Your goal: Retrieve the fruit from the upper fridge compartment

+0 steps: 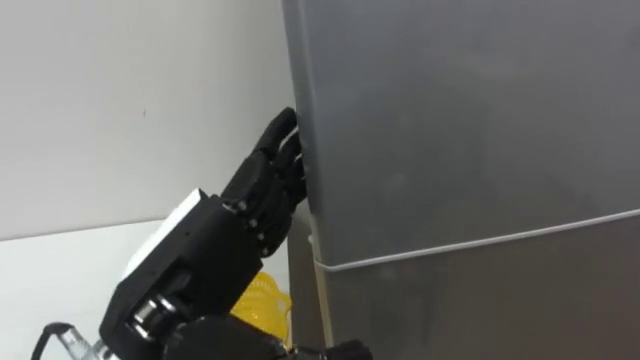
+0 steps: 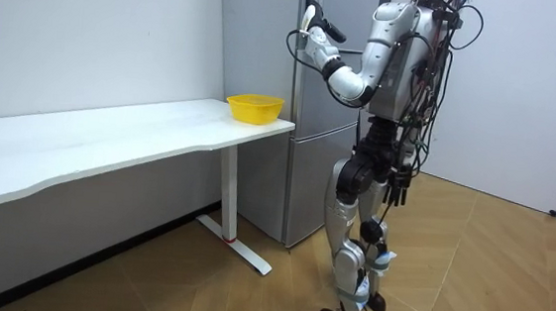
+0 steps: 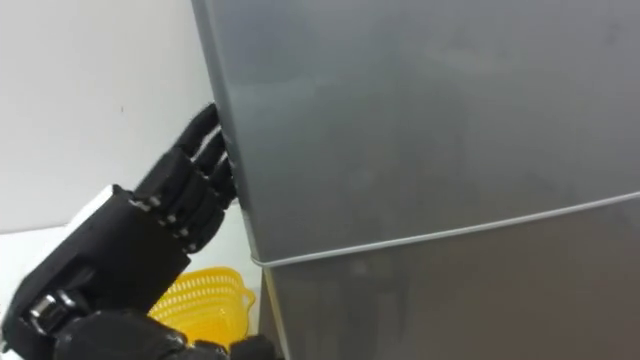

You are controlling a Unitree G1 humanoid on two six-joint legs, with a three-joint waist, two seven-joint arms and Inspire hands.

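Note:
A grey fridge fills the right side of the eye views, its upper door (image 1: 460,120) closed above a thin seam and the lower door (image 1: 480,300). My left hand (image 1: 255,195) is raised at the upper door's left edge. Its dark fingers (image 1: 283,150) are nearly straight and their tips rest against that edge. In the room view I stand upright facing the fridge (image 2: 323,90) with the left hand (image 2: 311,31) held high at the door. The right hand (image 2: 396,190) hangs by my hip. What the fridge holds is hidden.
A yellow basket (image 1: 265,300) sits on the end of a long white table (image 2: 111,132) just left of the fridge, below my raised arm. A white wall runs behind the table. Wooden floor lies open behind me.

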